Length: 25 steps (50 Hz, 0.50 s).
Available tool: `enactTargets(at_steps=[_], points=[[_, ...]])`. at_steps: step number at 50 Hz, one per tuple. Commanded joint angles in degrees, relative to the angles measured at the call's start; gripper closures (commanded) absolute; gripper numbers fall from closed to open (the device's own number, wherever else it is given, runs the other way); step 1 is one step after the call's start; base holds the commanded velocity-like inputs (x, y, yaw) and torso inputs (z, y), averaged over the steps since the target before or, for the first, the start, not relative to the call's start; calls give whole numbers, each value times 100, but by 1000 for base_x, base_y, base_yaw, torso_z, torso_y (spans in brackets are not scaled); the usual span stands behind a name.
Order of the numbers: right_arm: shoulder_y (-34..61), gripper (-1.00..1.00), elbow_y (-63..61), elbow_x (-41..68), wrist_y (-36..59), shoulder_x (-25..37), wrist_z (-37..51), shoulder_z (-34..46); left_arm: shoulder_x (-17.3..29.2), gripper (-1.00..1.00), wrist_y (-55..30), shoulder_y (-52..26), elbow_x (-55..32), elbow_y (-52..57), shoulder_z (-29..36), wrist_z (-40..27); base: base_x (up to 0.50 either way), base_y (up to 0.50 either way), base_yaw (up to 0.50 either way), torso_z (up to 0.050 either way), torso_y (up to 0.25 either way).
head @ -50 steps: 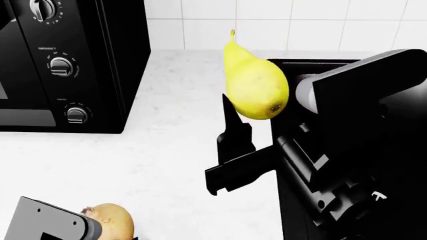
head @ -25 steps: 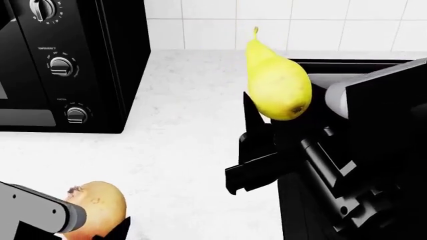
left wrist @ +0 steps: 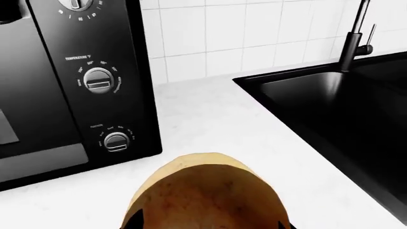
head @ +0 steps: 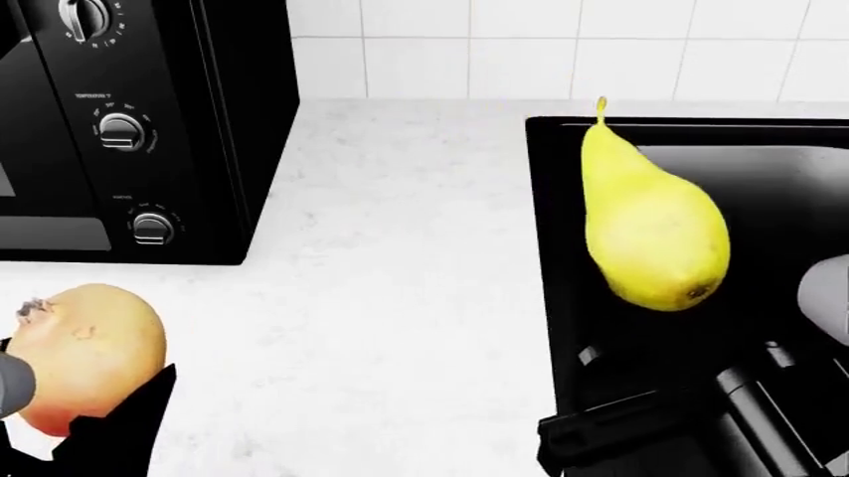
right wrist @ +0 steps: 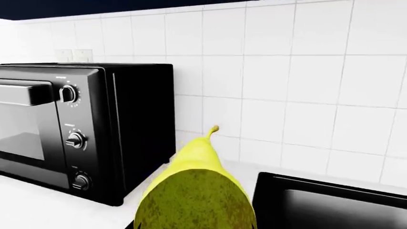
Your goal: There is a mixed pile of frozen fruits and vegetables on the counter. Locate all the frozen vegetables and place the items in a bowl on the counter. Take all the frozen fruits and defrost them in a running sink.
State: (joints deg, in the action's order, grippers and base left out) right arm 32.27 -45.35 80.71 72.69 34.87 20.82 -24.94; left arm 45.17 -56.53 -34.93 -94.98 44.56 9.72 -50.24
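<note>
Pear held by the right end effector hangs over the sink, not yet released. Left end effector holds a round tan piece above the table; bowl unseen.

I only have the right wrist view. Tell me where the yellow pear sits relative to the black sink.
Observer: In the head view the yellow pear is held over the glossy black sink, past its left rim, stem toward the tiled wall.
Operator: Report the other arm.
Observer: The left gripper holds a round tan-yellow piece above the white speckled counter.
Operator: Say whether water is running.
Observer: The left wrist view shows the tall black tap; no water stream is visible there.
</note>
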Motion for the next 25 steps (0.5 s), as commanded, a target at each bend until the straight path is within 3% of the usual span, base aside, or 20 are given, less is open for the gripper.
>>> enactTargets(at_steps=[1, 5, 12, 13, 18, 19, 21, 22, 25], points=[[-359, 100, -183, 1086, 16, 473, 524, -715, -213, 100, -112, -832, -291, -203, 172, -342, 0, 0, 0, 0, 0], [-286, 100, -137, 985, 5, 465, 530, -632, -506, 100, -194, -1022, 30, -451, 413, -274, 0, 0, 0, 0, 0], [-477, 100, -216, 555, 11, 384, 234, -632, -635, 100, -126, -906, 448, -599, 456, -51, 1, -500, 0, 0, 0], [-477, 100, -206, 533, 11, 385, 222, -618, -185, 100, 34, -563, -39, -158, 93, -187, 1, -500, 0, 0, 0], [-475, 100, -229, 511, -6, 398, 221, -581, -230, 100, 28, -613, -3, -191, 146, -209, 1, -500, 0, 0, 0], [-492, 100, -235, 500, -9, 401, 212, -586, 283, 100, 254, -221, -527, 245, -311, -299, 1, -500, 0, 0, 0], [-512, 100, -247, 510, -19, 414, 208, -600, 228, 100, 227, -282, -486, 192, -248, -298, 1, -500, 0, 0, 0], [-524, 100, -235, 441, -24, 418, 153, -602, 559, 100, 401, 111, -736, 497, -646, -249, 1, -500, 0, 0, 0], [-536, 100, -239, 425, -37, 428, 139, -596, 578, 100, 412, 145, -733, 509, -673, -229, 1, -500, 0, 0, 0]])
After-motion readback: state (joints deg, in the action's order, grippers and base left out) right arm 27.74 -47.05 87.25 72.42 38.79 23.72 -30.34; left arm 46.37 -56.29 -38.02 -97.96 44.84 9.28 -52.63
